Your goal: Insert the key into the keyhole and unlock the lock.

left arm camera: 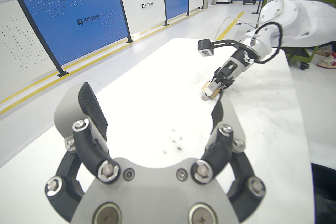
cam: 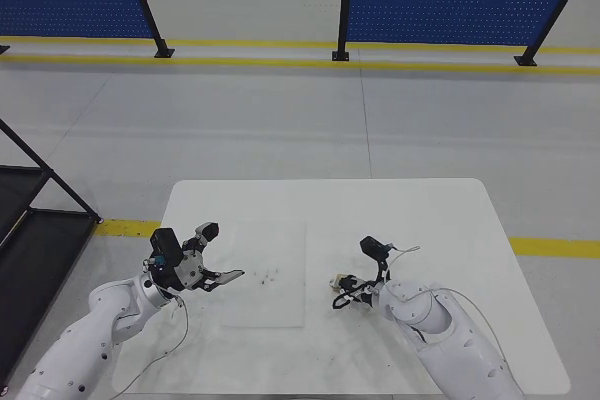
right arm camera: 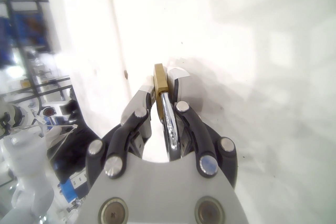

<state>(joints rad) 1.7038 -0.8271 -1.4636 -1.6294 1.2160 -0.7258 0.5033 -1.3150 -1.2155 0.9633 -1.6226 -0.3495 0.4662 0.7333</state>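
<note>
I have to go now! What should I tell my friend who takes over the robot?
Left gripper: open, empty, over the table.
Right gripper: shut on the lock, down at the table.
A small silvery piece sits beside the lock; cannot tell if it is the key.
Done: lock gripped. Left: fetch key, insert, turn.

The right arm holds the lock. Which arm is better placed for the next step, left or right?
Left. The right gripper is shut on the lock, so it is busy. The left gripper hangs above the table with open, empty jaws, so it seems free to act.
</note>
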